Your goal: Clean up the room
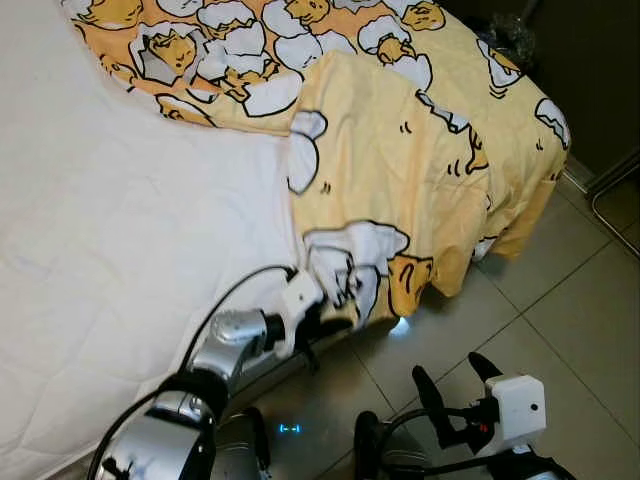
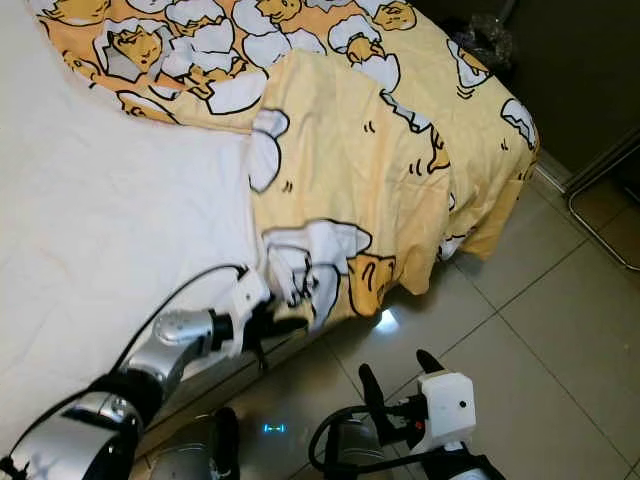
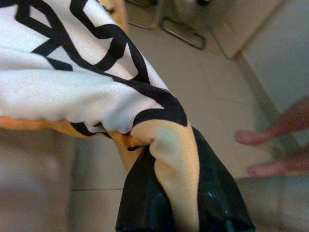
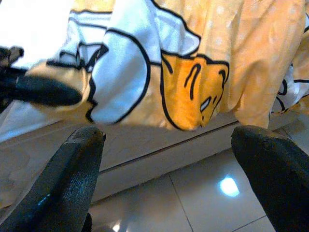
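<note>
At the bed's edge, left gripper (image 1: 322, 322) jaws pinch one yellow blanket (image 1: 400, 170); right gripper (image 1: 455, 385) jaws spread.

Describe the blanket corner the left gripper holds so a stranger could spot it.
On the bed, the yellow blanket drapes over the side toward the floor. Its lowest hanging corner, white with black outlines, is pinched by the left gripper.

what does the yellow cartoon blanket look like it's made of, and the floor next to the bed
Blanket: likely a thin printed woven fabric, cotton or polyester; it drapes, creases and bunches softly where the left gripper pinches it. Floor: glossy glazed tile, by its grout lines and mirrored light spot.
</note>
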